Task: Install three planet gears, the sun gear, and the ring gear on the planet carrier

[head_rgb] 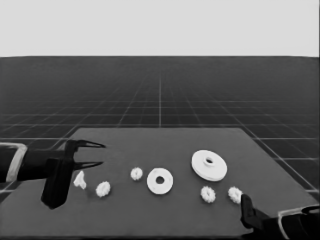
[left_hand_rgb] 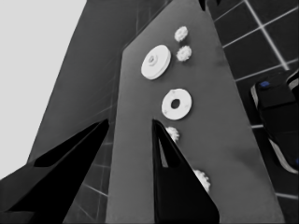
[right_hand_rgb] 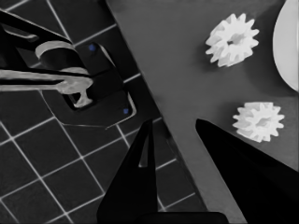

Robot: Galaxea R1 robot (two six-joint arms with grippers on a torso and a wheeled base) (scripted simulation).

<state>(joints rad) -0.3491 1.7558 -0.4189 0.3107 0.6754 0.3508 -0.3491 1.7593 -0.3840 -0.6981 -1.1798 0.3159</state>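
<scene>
Four toothed white gears beside flat, washer-like planet carrier

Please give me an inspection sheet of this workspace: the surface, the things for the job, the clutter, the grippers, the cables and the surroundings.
Surface: dark table, parts lie apart on it.
Job's things: smaller round part mid-table, bare; larger round part to its right; four gears loose, none installed.
Clutter: thin white piece near the left end.
Grippers: left gripper waits over the table's left end, fingers open, holding nothing; right gripper parked at the near right corner, open, empty.
Cables: nothing seen.
Surroundings: gridded floor; dark machinery with blue lights past the table's edge.
</scene>
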